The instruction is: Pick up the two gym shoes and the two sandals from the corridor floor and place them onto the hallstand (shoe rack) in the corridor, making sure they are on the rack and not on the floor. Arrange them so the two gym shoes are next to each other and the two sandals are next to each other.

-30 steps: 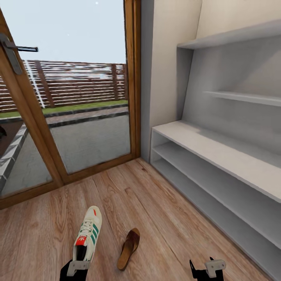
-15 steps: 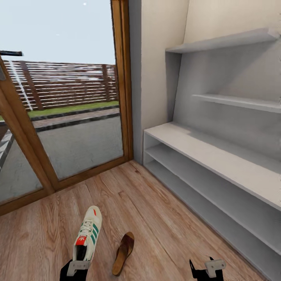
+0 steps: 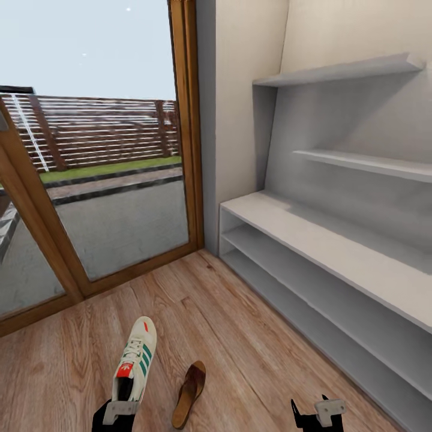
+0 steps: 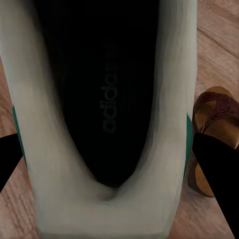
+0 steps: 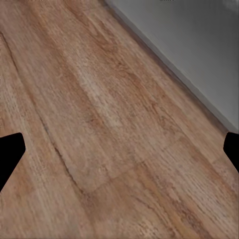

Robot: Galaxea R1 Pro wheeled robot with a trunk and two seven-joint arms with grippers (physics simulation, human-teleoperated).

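left gripper (image 4: 107, 164) gripping gym shoe (image 3: 135, 359) at heel, fingers straddling it | right gripper (image 5: 119, 154) hanging wide open, empty | sandal (image 3: 188, 393) lying on corridor floor (image 3: 240, 336) just beside shoe | hallstand (image 3: 336, 252) sitting empty at right | risk: heel-only grip letting toe sag, clipping shelf edge or slipping

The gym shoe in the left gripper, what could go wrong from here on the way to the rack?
1. The left gripper holds the gym shoe only at its heel, toe sticking far forward; it may tilt or slip out.
2. The sandal lies on the corridor floor close beside the shoe, so the base or arm could knock it.
3. The hallstand shelves are low openings; the long shoe might clip a shelf edge.
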